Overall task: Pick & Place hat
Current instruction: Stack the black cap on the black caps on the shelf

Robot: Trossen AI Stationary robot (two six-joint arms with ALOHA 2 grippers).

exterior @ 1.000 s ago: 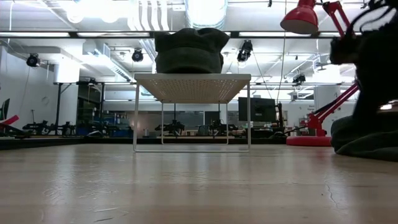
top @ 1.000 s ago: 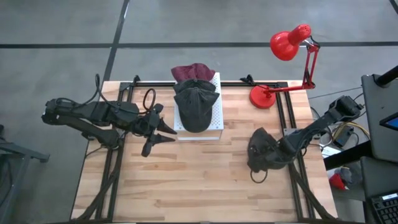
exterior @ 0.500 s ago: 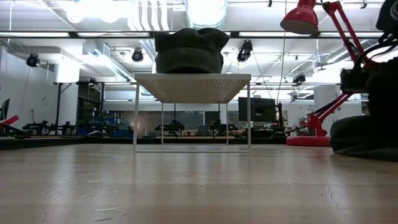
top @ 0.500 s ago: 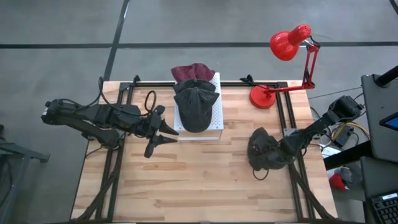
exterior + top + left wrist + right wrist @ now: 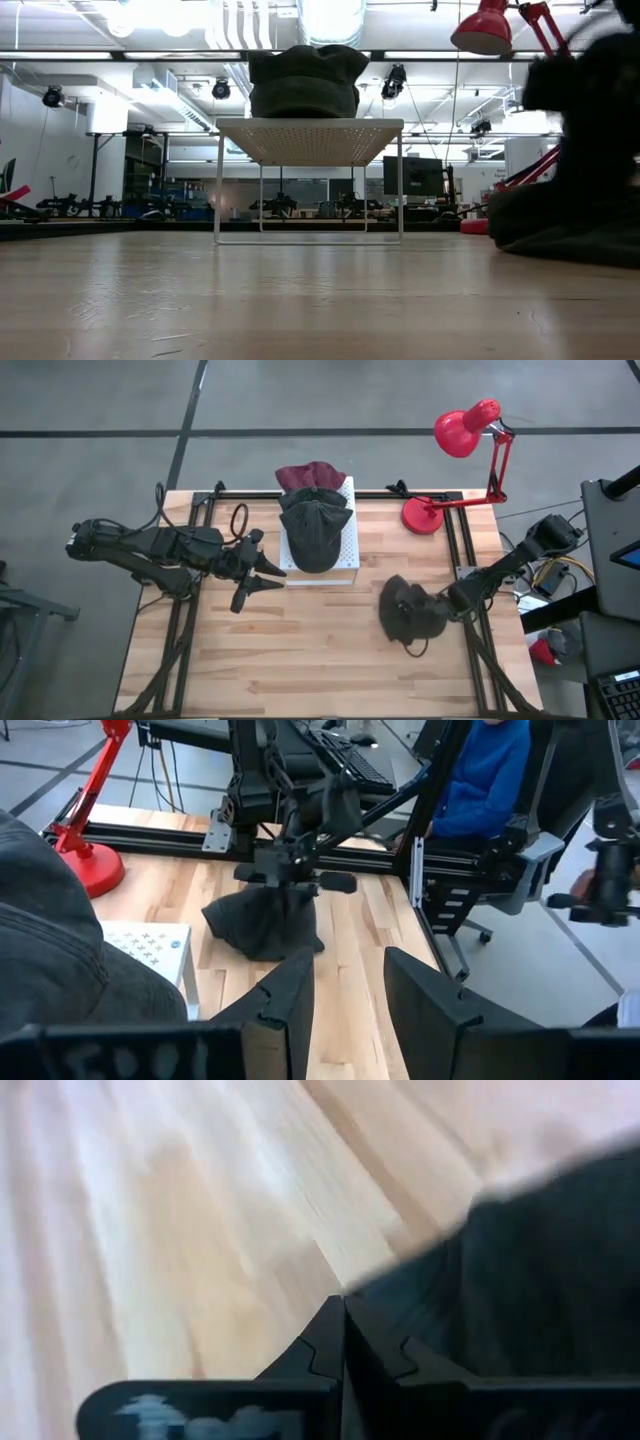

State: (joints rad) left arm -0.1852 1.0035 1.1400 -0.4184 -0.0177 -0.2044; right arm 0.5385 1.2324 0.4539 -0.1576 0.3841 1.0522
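Note:
A dark hat [image 5: 403, 610] lies bunched on the wood table right of centre; it also shows in the low view [image 5: 560, 225] and the left wrist view [image 5: 262, 925]. My right gripper [image 5: 440, 603] is shut on it. Another dark hat [image 5: 312, 530] rests on a white perforated rack [image 5: 345, 550], with a maroon hat [image 5: 305, 475] behind it. My left gripper [image 5: 258, 582] waits open just left of the rack, touching nothing; its fingers [image 5: 300, 990] stand apart. My right gripper [image 5: 295, 880] pinches the top of the bunched dark hat [image 5: 285, 900] between its shut fingers [image 5: 330, 1330]. It comes from above, slanting in from the table's right. The hat sags below the fingers, and its lower part [image 5: 255, 945] lies on the table.
A red desk lamp [image 5: 465, 430] stands with its base [image 5: 423, 515] at the table's far right corner. Black frame rails run along the left and right sides. A seated person in blue [image 5: 490, 780] is beyond the right edge. Bare wood lies in the near half.
My right gripper has moved toward the table's left, dragging the dark hat with it along the table. The hat now lies nearer the table's middle than before. My left arm has kept still.

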